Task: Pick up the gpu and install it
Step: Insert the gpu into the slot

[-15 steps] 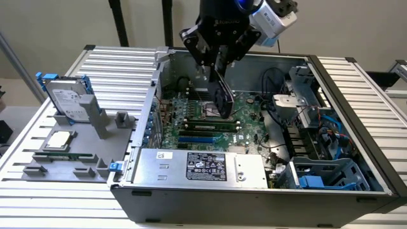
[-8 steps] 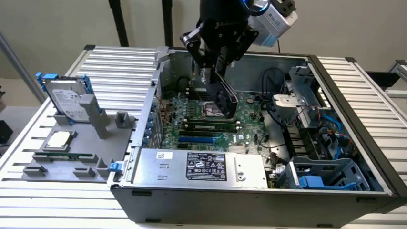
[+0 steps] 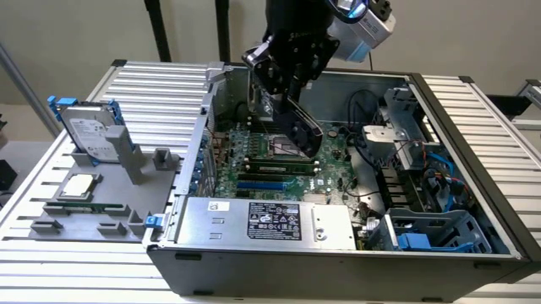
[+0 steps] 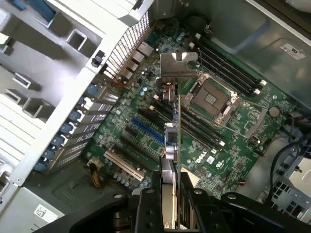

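Your gripper [image 3: 287, 85] [image 4: 171, 194] is clenched on the gpu [image 3: 303, 130] [image 4: 173, 124], holding the card edge-on over the motherboard [image 3: 268, 166] [image 4: 228, 145] inside the open computer case [image 3: 473, 139]. The silver bracket [image 4: 178, 68] at the card's far end is up and left of the empty CPU socket [image 4: 210, 99] in the wrist view. Outside the case, at the exterior view's left, the hard drive [image 3: 89, 133] and CPU chip [image 3: 78, 185] rest on a grey tray [image 3: 110, 212]

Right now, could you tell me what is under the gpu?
The gpu, held in the hand, hangs over the motherboard: memory slots, a blue slot and the CPU socket show. The strip its edge covers is hidden.
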{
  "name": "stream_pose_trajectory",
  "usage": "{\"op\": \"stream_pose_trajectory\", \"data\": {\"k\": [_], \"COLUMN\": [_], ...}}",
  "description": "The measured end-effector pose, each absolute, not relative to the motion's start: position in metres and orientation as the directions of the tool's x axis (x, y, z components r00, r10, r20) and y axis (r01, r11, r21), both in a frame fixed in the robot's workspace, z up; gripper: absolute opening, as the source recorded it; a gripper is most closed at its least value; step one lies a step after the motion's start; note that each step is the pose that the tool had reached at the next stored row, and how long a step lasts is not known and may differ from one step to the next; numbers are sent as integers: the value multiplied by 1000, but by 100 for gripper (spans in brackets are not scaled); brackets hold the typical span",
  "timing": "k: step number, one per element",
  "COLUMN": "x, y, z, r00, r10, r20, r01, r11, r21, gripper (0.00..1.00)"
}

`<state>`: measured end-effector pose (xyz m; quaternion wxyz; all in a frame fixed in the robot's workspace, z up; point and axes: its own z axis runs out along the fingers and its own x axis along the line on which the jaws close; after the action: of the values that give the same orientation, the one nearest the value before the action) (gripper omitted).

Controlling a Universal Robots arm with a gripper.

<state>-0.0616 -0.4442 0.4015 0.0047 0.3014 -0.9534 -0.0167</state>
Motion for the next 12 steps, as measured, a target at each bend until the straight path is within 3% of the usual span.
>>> {"op": "stream_pose_trajectory", "data": {"k": [12], "x": [-62], "y": [-444], "z": [396], "r00": [-675], "r10": [-738], "r20": [-7], "r01": [-738], "r11": [674], "r21": [29], "gripper": [0]}}
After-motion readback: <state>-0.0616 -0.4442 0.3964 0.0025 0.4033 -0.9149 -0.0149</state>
